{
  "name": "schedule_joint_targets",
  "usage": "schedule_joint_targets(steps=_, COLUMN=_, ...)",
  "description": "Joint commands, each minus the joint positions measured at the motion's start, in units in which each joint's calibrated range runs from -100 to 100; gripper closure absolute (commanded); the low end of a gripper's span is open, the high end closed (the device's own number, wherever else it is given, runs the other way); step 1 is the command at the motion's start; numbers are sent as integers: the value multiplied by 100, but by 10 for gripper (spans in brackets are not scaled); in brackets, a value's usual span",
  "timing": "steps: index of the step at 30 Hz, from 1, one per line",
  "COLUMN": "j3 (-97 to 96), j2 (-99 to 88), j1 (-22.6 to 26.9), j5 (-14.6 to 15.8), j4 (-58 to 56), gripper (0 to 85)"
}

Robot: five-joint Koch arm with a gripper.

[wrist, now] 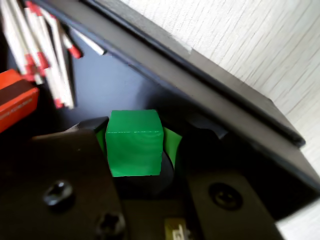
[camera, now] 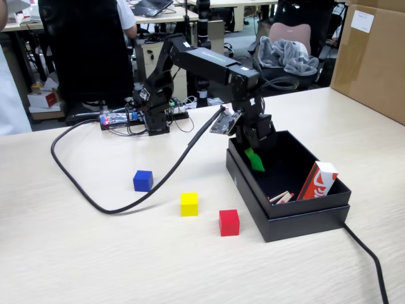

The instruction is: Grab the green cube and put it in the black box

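The green cube (wrist: 135, 142) sits squarely between the two green-lined jaws of my gripper (wrist: 136, 145), which is shut on it. The wrist view shows the dark floor of the black box (wrist: 200, 75) right behind the cube and the box's wall running diagonally above it. In the fixed view the gripper (camera: 254, 160) hangs inside the black box (camera: 304, 215) near its left wall, with green showing at its tip. From that view I cannot separate the cube from the green jaw.
Inside the box lie a red-and-white carton (camera: 318, 180) and some red-tipped sticks (camera: 281, 197). On the table left of the box stand a blue cube (camera: 143, 180), a yellow cube (camera: 188, 204) and a red cube (camera: 229, 222). A black cable (camera: 114, 206) loops across the table.
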Motion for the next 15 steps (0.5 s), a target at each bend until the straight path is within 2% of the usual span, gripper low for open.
schedule_joint_targets(steps=1, j3=416, j2=72, j1=5, j5=-39, j4=61, gripper=845)
schedule_joint_targets(steps=2, j3=416, j2=118, j1=5, j5=-34, j4=61, gripper=842)
schedule_joint_targets(steps=4, j3=362, j2=186, j1=5, j5=-29, j4=61, gripper=612)
schedule_joint_targets(steps=7, j3=353, j2=37, j1=10, j5=-10, j4=61, gripper=565)
schedule_joint_targets(steps=10, j3=371, j2=-146, j1=5, j5=-20, j4=61, gripper=424)
schedule_joint_targets(steps=15, j3=353, j2=-904, j1=5, j5=-20, j4=61, gripper=399)
